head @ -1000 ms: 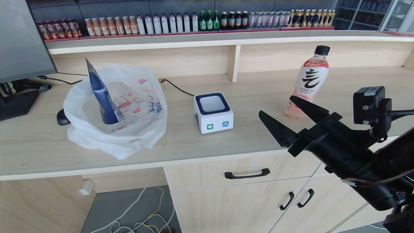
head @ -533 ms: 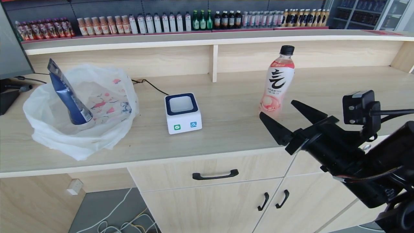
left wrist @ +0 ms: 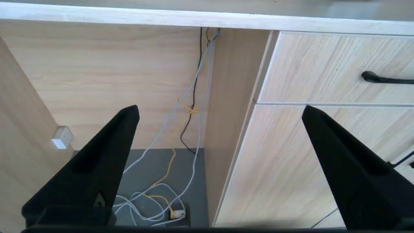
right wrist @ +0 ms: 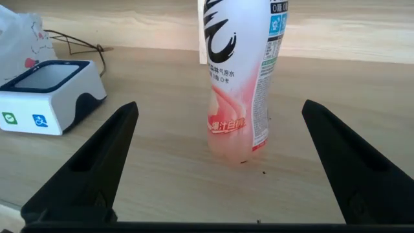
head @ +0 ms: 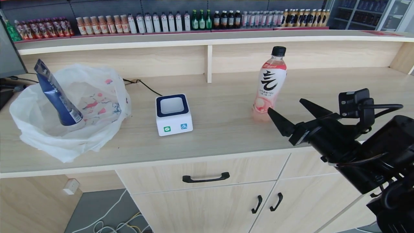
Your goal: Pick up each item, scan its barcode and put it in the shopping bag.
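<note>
A pink drink bottle (head: 269,84) with a black cap stands up straight on the light wood table (head: 220,139). The right gripper (head: 285,105) is near the bottom of the bottle, on the side closer to the robot. Its two black fingers are wide apart and hold nothing. In the right wrist view the bottle stands ahead of the gap between the two fingers, and neither finger touches it. A small white scanner (head: 173,115) with a dark blue top sits on the table, well apart from the bottle, on the robot's left side of it. A thin black cable (head: 145,84) runs from the scanner toward the back of the table. Farther to the left lies the white plastic shopping bag (head: 81,129), open at the top. A dark blue pouch (head: 55,94) stands in the bag and leans a little. The left gripper (left wrist: 220,110) is down below the table top, facing the wooden cupboard fronts. Its fingers are wide apart too and hold nothing. Some loose wires (left wrist: 155,200) lie on the floor under the table. A long row of drink bottles (head: 194,21) lines the shelf behind the table.
</note>
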